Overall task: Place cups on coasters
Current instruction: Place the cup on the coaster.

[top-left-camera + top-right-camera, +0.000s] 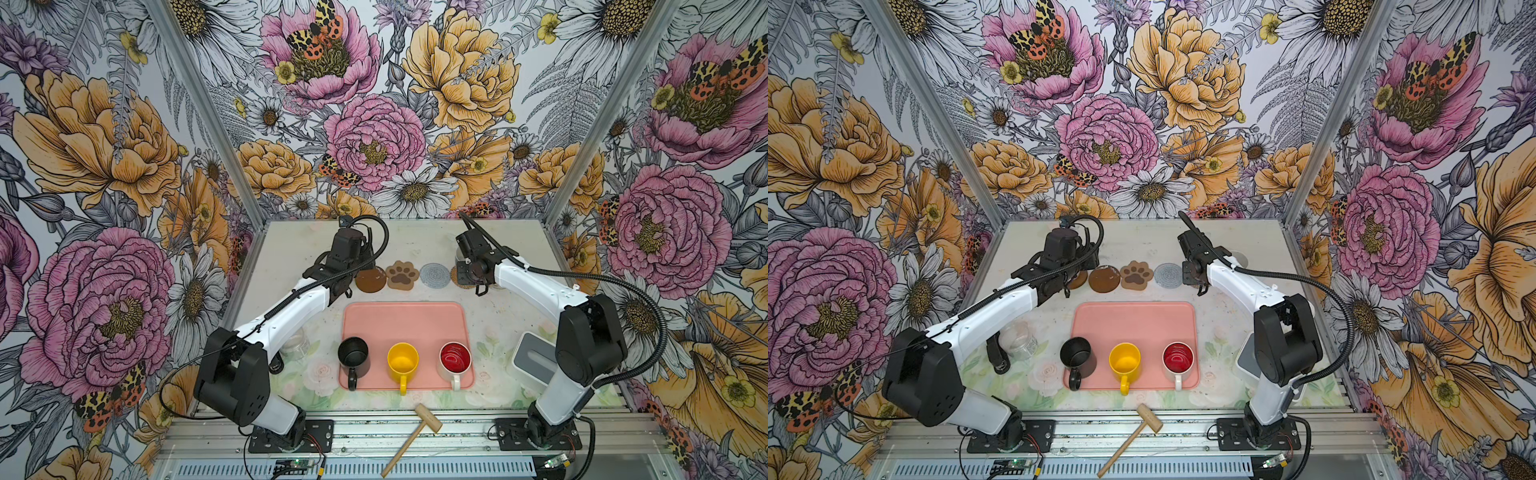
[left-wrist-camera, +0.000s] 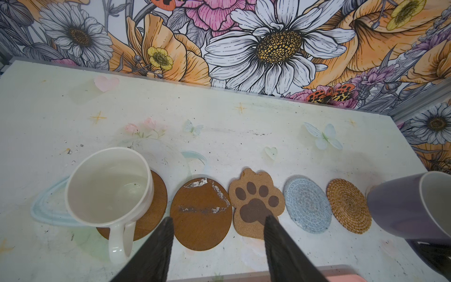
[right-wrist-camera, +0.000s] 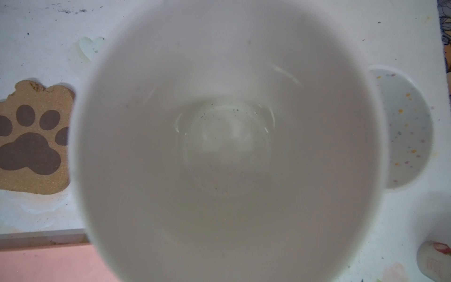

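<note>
Evidently the right pincer [image 1: 471, 272] is grasping the lavender mug [image 2: 400, 207]: its fingers are hidden, yet the mug hangs tilted in the left wrist view and its pale inside fills the right wrist view. It is at the end of the coaster row nearest the table's [image 2: 244, 136] right edge, just beside the tan woven coaster [image 2: 349, 205], with the pale speckled coaster [image 3: 405, 127] showing past its rim; which of the two it is meant for I cannot tell. To do this well, I would bring the mug upright first, centre its base over the chosen mat, lower straight down until the base bears fully, and only then let go, since a sideways nudge would likely slide so light a mat. The mug is glossy lavender outside, off-white inside with a few dark specks on the bottom; its handle is not visible. The left pincer [image 2: 218, 219] stands released and empty over the bare brown disc [image 2: 200, 214] and the paw coaster [image 2: 256, 202], the grey-blue woven coaster [image 2: 307, 205] beyond. A white mug [image 2: 107, 185] sits upright but off-centre on the other brown disc [image 2: 156, 195]. Toward the near edge, the pink tray [image 1: 407, 324] carries the black mug [image 1: 353, 357], yellow mug [image 1: 402, 361] and red-lined mug [image 1: 455, 359], none of them on a coaster yet.
</note>
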